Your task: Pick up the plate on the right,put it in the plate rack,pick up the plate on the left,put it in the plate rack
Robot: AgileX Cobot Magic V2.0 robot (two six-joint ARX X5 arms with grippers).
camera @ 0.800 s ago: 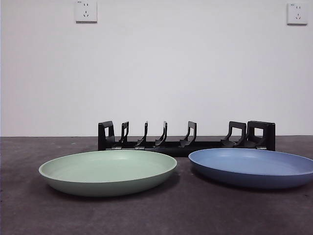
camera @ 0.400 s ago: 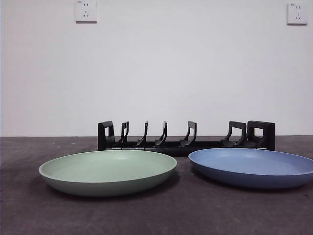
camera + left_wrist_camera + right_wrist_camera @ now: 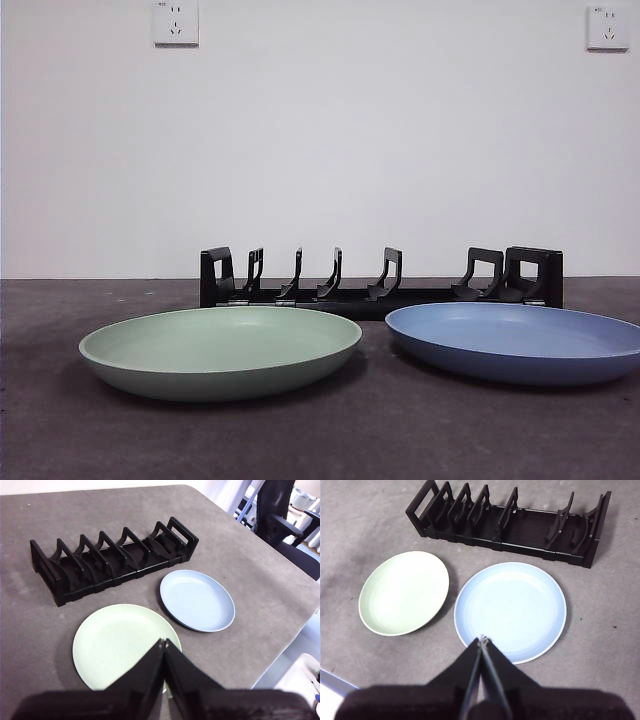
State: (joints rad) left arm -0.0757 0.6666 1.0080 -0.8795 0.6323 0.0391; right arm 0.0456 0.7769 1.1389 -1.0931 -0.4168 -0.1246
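- The table (image 3: 60, 440) filled the bottom of the front view, a dark grey surface with a rough, felt-like look, and behind it was a plain white wall (image 3: 380, 140).
- The plate rack (image 3: 380, 285) sat across the middle of the front view, toward the back of the table: long, low, black plastic, blocky ends, a row of upright curved dividers. Every slot was bare, no plate in it.
- The green plate (image 3: 220, 350) lay flat at lower left of the front view, just in front of the rack. Round, shallow, matte pale green, nothing in it.
- The blue plate (image 3: 515, 343) lay flat at lower right, beside the green one with a small gap between them, not touching. Same shallow round shape, also holding nothing.
- Neither arm showed in the front view, so nothing stood between the plates and the rack.
- The left gripper (image 3: 164, 642) hung high above the green plate's near edge, jaws pressed together, gripping nothing.
- The right gripper (image 3: 481, 639) hung high above the blue plate's near rim, jaws closed to a point, holding nothing.
- Two white wall sockets (image 3: 176, 22) were up in the top corners of the front view.
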